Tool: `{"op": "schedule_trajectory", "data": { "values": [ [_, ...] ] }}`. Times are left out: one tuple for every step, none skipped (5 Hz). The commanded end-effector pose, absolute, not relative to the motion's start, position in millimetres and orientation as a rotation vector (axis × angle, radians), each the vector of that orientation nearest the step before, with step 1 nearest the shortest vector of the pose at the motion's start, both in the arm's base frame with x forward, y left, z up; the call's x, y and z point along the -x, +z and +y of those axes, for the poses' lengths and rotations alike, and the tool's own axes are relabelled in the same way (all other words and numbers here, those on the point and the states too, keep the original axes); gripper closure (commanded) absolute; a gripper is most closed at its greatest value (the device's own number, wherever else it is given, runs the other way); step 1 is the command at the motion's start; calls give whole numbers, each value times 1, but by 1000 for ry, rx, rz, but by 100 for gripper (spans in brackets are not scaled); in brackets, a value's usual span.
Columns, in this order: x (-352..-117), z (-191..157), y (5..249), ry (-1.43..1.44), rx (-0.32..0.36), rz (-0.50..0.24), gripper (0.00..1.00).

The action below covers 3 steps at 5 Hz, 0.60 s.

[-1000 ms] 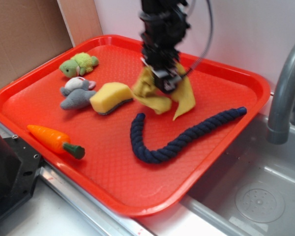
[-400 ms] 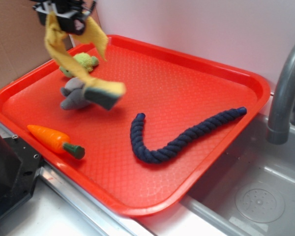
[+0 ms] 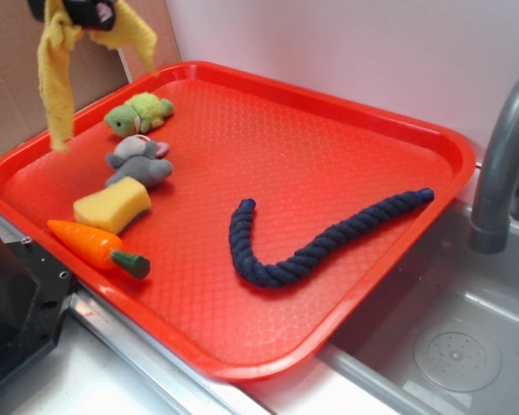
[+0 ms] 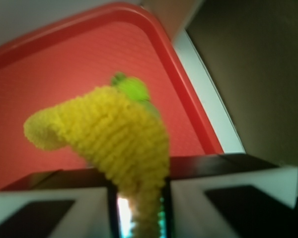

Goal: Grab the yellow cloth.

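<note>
My gripper (image 3: 85, 10) is at the top left of the exterior view, high above the red tray's (image 3: 346, 104) far left corner, mostly cut off by the frame edge. It is shut on the yellow cloth (image 3: 56, 73), which hangs down in two floppy tails clear of the tray. In the wrist view the yellow cloth (image 4: 114, 134) is pinched between my two fingers (image 4: 49, 208) and bulges out in front of them.
On the tray lie a green plush turtle (image 3: 138, 112), a grey plush mouse (image 3: 138, 164), a pale-yellow sponge (image 3: 112, 206), a toy carrot (image 3: 95, 246) and a dark blue rope (image 3: 320, 242). A grey tap (image 3: 502, 156) and a sink basin (image 3: 454, 354) are at the right. Cardboard (image 3: 17, 86) stands at the back left.
My gripper has swung from the tray's middle up and far left with the cloth. The sponge was dragged along, fell, and now lies by the carrot.
</note>
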<state>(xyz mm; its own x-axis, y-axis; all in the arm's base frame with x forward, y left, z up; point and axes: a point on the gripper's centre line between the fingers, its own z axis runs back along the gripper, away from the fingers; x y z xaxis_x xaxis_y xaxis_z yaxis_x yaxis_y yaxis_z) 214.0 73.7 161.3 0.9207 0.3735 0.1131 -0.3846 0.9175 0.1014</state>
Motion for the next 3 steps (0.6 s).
{"op": "schedule_trajectory", "data": {
  "values": [
    [-221, 45, 208, 368, -127, -230, 100],
    [-229, 42, 199, 416, -130, -200, 100],
    [-232, 40, 192, 394, -125, -190, 100]
  ]
}}
